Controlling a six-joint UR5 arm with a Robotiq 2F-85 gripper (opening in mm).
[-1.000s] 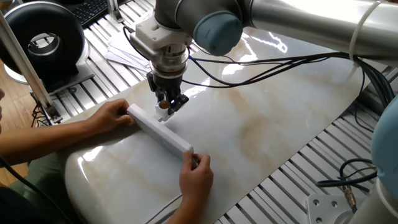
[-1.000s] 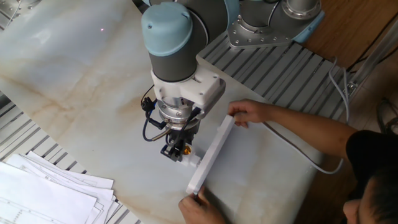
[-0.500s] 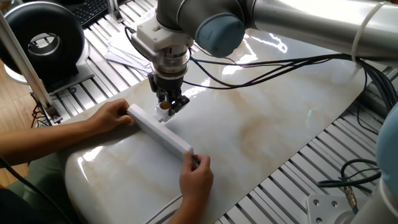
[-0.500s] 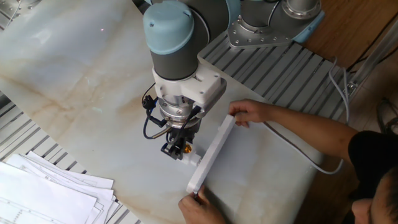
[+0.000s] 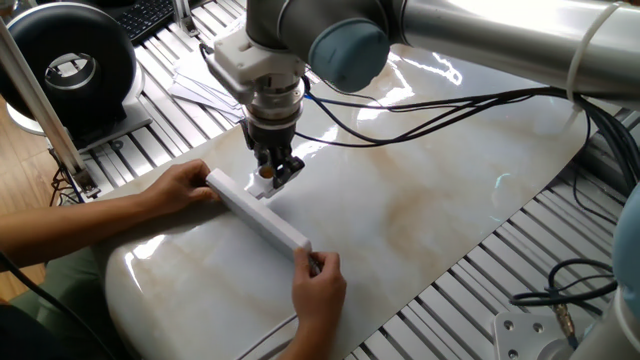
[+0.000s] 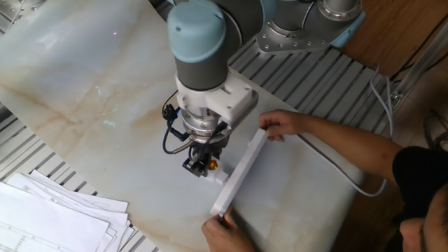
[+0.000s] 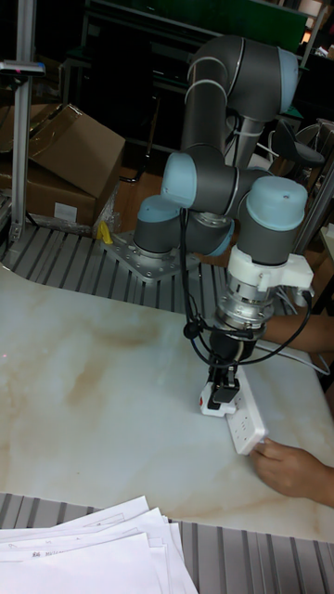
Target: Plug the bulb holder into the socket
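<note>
Presently: claw point(image 6: 202, 166) clamped on bulb holder point(image 6: 212, 168), seemingly touching the side of the socket point(image 6: 241, 171); socket on marble tabletop point(image 6: 84, 84), held at both ends by two hands point(image 6: 280, 126).

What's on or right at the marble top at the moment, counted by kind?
Power strips: 1, the socket
Plug-in adapters: 1, the bulb holder, in the gripper
Human hands steadying the strip: 2, one hand, the other hand
Paper stacks: 1, papers
Total: 5
</note>
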